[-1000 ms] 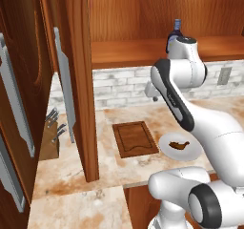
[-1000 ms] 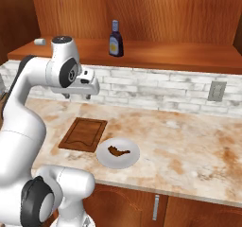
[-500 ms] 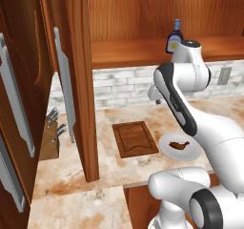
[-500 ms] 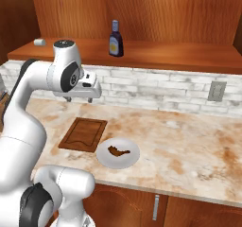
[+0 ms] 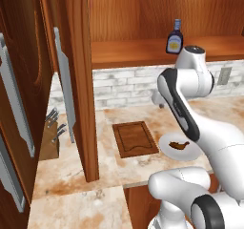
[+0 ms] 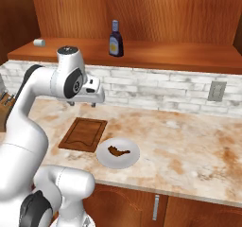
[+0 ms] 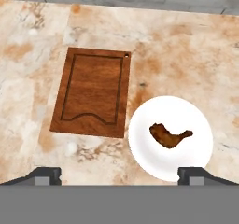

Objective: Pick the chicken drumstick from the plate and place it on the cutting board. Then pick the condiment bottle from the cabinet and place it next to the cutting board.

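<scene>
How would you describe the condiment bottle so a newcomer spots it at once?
Look at the open cabinet above the brick backsplash; on its long wooden shelf stands the condiment bottle. It is dark, with a blue cap and pale label, and is the tallest thing on that shelf.

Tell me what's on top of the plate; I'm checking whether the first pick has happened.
The chicken drumstick lies on the plate, slightly off centre, alone. The plate's white surface under the meat is covered. The gripper hangs above, open and empty.
</scene>
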### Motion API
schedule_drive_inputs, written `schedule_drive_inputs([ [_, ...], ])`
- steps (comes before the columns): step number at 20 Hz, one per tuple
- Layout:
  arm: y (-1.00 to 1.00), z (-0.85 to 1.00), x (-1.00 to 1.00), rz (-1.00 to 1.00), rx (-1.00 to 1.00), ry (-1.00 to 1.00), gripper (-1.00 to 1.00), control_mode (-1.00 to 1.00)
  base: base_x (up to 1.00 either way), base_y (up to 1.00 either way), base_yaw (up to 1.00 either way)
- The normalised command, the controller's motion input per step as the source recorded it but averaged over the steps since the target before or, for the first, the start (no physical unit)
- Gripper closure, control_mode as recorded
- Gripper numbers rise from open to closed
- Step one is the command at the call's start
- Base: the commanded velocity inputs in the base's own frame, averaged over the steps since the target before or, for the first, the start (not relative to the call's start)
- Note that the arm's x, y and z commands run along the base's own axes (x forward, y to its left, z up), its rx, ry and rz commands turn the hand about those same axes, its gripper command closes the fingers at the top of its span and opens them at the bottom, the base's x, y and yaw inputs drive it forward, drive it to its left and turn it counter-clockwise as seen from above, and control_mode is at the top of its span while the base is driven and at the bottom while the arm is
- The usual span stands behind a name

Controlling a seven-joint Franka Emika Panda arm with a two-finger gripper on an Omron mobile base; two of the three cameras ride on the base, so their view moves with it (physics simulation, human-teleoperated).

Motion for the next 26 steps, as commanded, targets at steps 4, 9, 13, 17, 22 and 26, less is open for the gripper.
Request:
schedule_drive_inputs([
  [4, -0.11, -0.19, -0.02, 0.0, 0.0, -0.02, -1.0, -1.0, 0.0, 0.0, 0.0],
  [9, -0.11, -0.19, -0.02, 0.0, 0.0, -0.01, -1.0, -1.0, 0.0, 0.0, 0.0],
  [13, -0.1, -0.2, -0.03, 0.0, -0.01, -0.02, -1.0, -1.0, 0.0, 0.0, 0.0],
  [17, -0.1, -0.21, -0.03, 0.0, -0.01, -0.02, -1.0, -1.0, 0.0, 0.0, 0.0],
  [22, -0.11, -0.21, -0.02, 0.0, -0.01, -0.01, -1.0, -1.0, 0.0, 0.0, 0.0],
  [26, -0.13, -0.21, -0.02, 0.0, -0.02, -0.01, -1.0, -1.0, 0.0, 0.0, 0.0],
])
